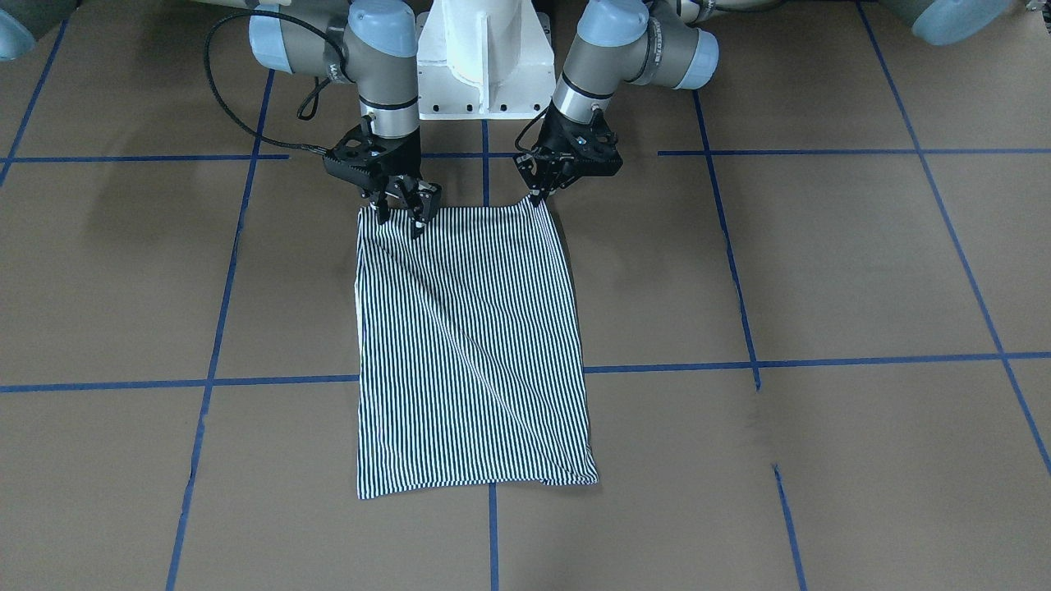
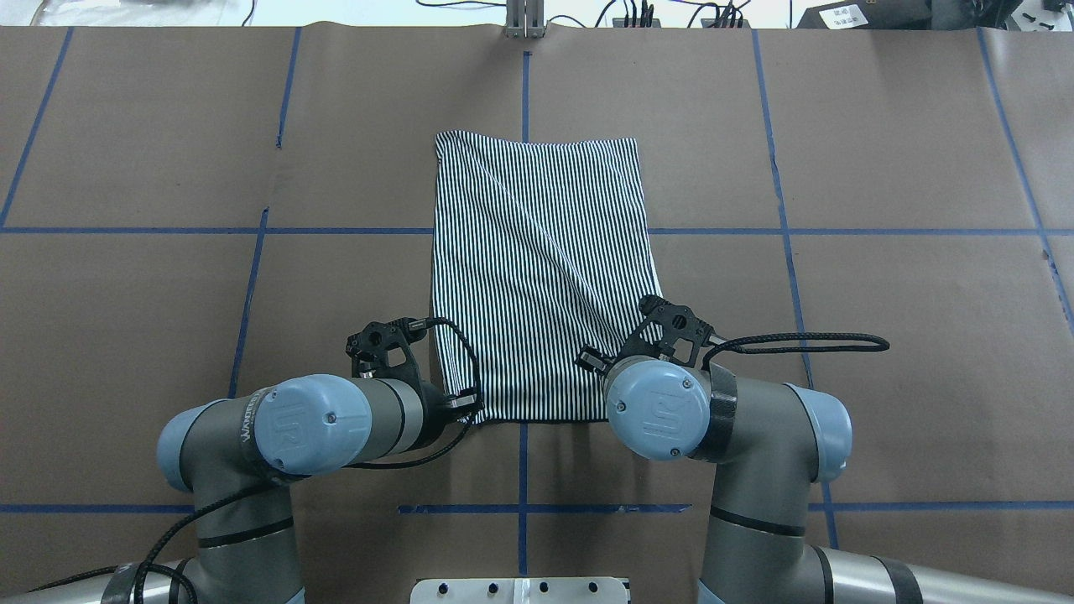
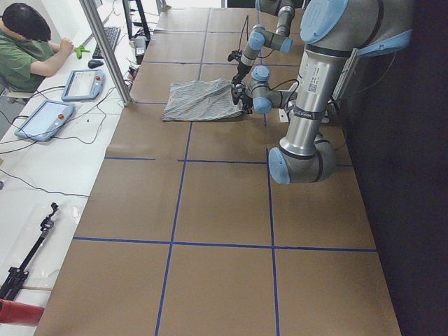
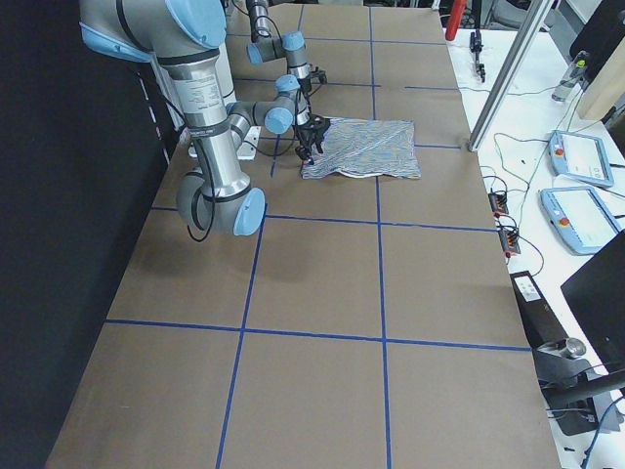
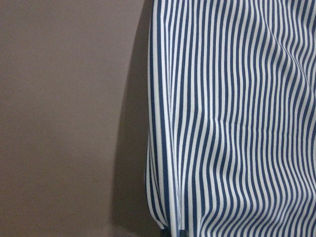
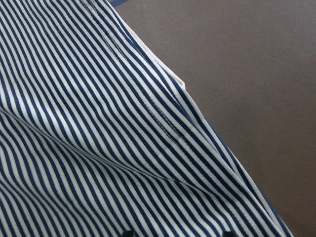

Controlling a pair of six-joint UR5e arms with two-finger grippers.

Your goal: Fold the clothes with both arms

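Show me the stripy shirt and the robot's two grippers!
stripy shirt (image 1: 472, 353), front-facing view, middle of the cloth.
left gripper (image 1: 538, 197), front-facing view, fingertips at the shirt's corner.
right gripper (image 1: 400, 217), front-facing view, between its fingertips at the shirt's edge.

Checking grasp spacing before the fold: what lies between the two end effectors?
Only the striped shirt, whose robot-side edge runs from the right end effector to the left end effector, nothing on it. The front-facing view shows this best.
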